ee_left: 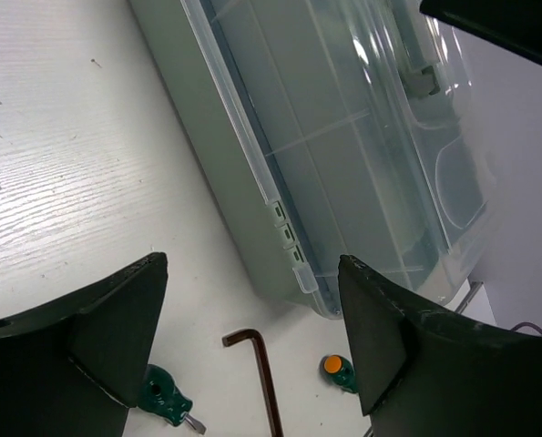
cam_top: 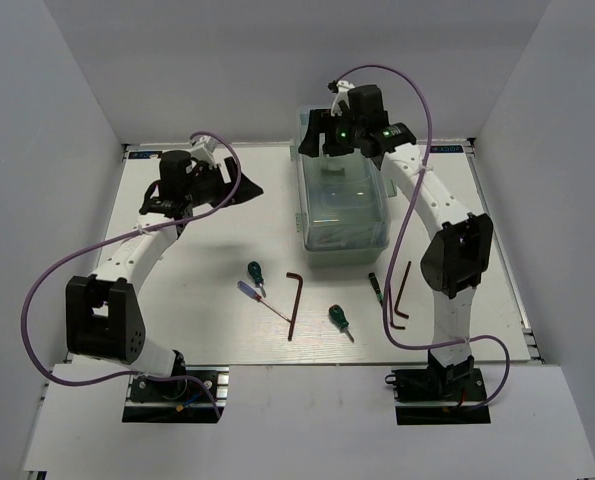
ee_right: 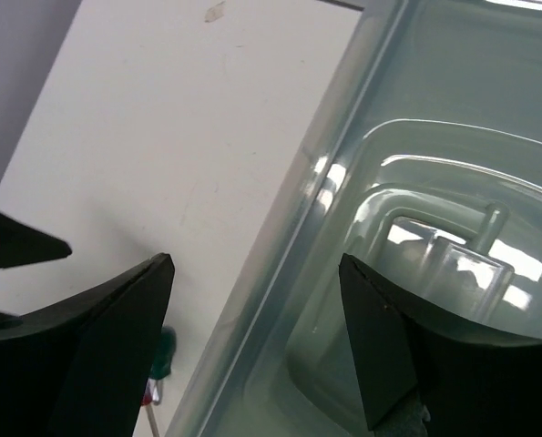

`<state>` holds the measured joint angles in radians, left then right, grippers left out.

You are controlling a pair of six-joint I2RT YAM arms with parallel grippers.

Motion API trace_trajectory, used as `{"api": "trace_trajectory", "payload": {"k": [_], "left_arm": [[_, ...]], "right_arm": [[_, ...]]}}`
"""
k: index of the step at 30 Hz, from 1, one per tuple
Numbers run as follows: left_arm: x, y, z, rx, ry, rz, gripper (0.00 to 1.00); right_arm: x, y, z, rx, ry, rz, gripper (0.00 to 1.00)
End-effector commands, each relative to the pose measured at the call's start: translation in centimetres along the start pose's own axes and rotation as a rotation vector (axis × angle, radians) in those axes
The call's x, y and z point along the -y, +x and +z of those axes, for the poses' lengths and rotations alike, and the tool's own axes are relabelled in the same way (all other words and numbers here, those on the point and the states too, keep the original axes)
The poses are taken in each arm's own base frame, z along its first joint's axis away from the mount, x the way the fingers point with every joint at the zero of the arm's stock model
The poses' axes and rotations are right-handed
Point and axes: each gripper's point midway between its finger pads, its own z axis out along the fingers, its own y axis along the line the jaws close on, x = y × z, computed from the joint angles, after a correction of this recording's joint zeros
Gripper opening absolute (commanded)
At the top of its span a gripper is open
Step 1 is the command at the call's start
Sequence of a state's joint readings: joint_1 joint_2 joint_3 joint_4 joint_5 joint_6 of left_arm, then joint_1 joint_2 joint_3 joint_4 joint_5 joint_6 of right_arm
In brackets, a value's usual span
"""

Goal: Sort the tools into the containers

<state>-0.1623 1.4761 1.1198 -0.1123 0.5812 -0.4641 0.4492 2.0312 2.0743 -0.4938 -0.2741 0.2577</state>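
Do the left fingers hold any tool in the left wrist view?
No, the left fingers stand apart with nothing between them, and the hex key lies on the table beyond.

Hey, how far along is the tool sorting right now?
Nothing looks sorted yet: seven tools lie on the table in front of the shut toolbox, such as a green screwdriver and a hex key. In hand: nothing; both hands are open, the right hand over the lid's handle, the left hand beside the box. Left: open it and place every tool.
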Motion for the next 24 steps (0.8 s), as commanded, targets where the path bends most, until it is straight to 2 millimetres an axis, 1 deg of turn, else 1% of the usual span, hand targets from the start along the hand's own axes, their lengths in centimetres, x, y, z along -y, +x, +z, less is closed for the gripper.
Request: {"api": "trace_trajectory", "payload": {"k": [1, 3, 8, 9, 10, 12, 13, 14, 15, 17, 18, 19, 21, 22, 23, 24], "left_arm": [[2.1, -0.8, -1.1, 0.036, 0.052, 0.035, 0.86], [2.1, -0.8, -1.1, 0.036, 0.052, 0.035, 0.86], [2.4, -1.1, -1.1, 0.046, 0.068, 0.037, 0.86], [2.5, -1.0, -1.1, 0.041, 0.076, 0.037, 0.86], [2.8, -1.5, -1.2, 0.05, 0.081, 0.044, 0.86], [3.5, -2.4, -1.2, 0.063, 0.097, 0.058, 0.86], [3.8, -2.7, -1.3, 0.064, 0.11, 0.064, 0.86], [4.2, -3.2, -1.4, 0.079, 0.118, 0.075, 0.86], [4.9, -4.0, -1.6, 0.09, 0.135, 0.089, 0.86], [5.0, -4.7, -1.2, 0.101, 0.141, 0.098, 0.86], [5.9, -5.0, -1.2, 0.106, 0.166, 0.102, 0.86], [6.5, -6.0, -1.1, 0.122, 0.189, 0.111, 0.86], [7.0, -7.0, -0.6, 0.139, 0.215, 0.112, 0.86], [7.6, -7.7, -0.6, 0.155, 0.24, 0.105, 0.86], [7.7, -8.1, -0.3, 0.165, 0.248, 0.1, 0.86], [8.5, -8.5, 0.0, 0.166, 0.278, 0.102, 0.86]], "right_arm": [[1.4, -2.8, -1.1, 0.105, 0.143, 0.0, 0.79], [1.2, -2.7, -1.6, 0.11, 0.162, -0.018, 0.77], [1.5, -1.2, -1.6, 0.078, 0.185, -0.022, 0.77], [1.5, -0.6, -1.5, 0.061, 0.182, -0.009, 0.77], [1.8, -0.3, -1.5, 0.053, 0.185, 0.008, 0.77], [2.3, 2.2, -0.5, -0.007, 0.175, 0.046, 0.77], [2.1, 2.1, -0.5, -0.004, 0.165, 0.056, 0.77], [1.4, 3.1, -0.2, -0.036, 0.118, 0.073, 0.77], [1.1, 3.2, 0.0, -0.038, 0.096, 0.103, 0.76], [0.1, 3.6, 0.0, -0.062, 0.026, 0.134, 0.74], [-0.4, 3.4, 0.0, -0.057, 0.004, 0.147, 0.73], [-1.0, 3.2, -0.2, -0.058, -0.023, 0.157, 0.71], [-1.8, 2.3, -0.5, -0.041, -0.065, 0.167, 0.7], [-2.3, 1.7, -0.9, -0.029, -0.091, 0.177, 0.7], [-2.6, 0.7, -1.3, -0.007, -0.106, 0.17, 0.68], [-2.8, 0.2, -1.8, 0.0, -0.128, 0.169, 0.68]]}}
